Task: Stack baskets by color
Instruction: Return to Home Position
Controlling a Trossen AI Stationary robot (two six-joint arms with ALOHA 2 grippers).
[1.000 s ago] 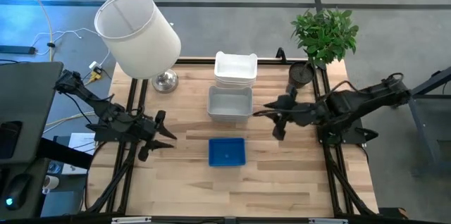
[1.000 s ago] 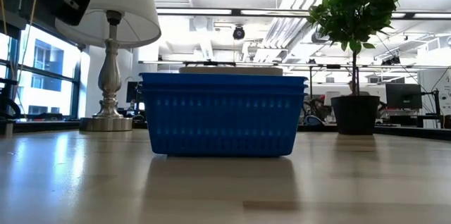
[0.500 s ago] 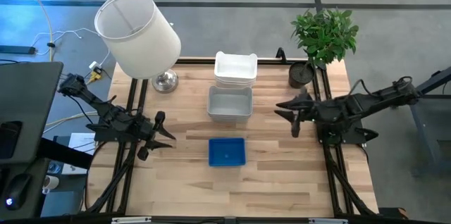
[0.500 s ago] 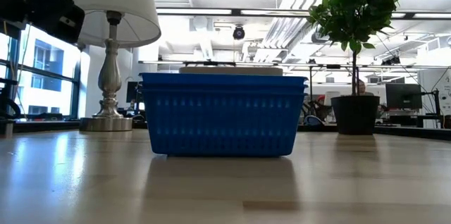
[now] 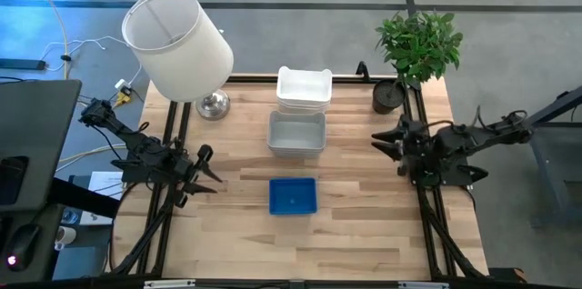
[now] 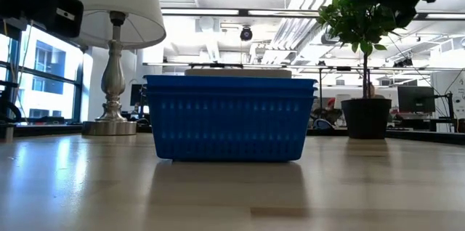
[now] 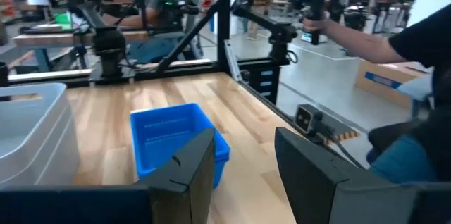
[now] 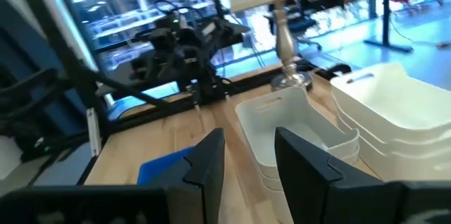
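Observation:
Three stacks of baskets stand in a line down the table's middle. The white baskets (image 5: 303, 89) are at the far edge. The translucent grey baskets (image 5: 296, 133) sit just in front of them. The blue baskets (image 5: 293, 196) (image 6: 231, 118) are nearest. My left gripper (image 5: 209, 169) (image 7: 243, 175) hovers open at the table's left edge, level, pointing toward the blue baskets (image 7: 173, 136). My right gripper (image 5: 386, 144) (image 8: 250, 160) hovers open at the right edge, pointing toward the grey baskets (image 8: 289, 136) and the white ones (image 8: 394, 111). Neither gripper has anything between its fingers.
A big white lampshade (image 5: 177, 44) on a metal base (image 5: 214, 104) stands at the far left. A plant (image 5: 418, 44) in a black pot (image 5: 388, 95) stands at the far right. Bare wood lies on both sides of the basket line. A person (image 7: 416, 76) sits beyond the table.
My right gripper has drawn back from near the grey baskets toward the table's right edge, sinking and levelling out. My left gripper has pulled back a little toward the left edge. The baskets have stayed where they were.

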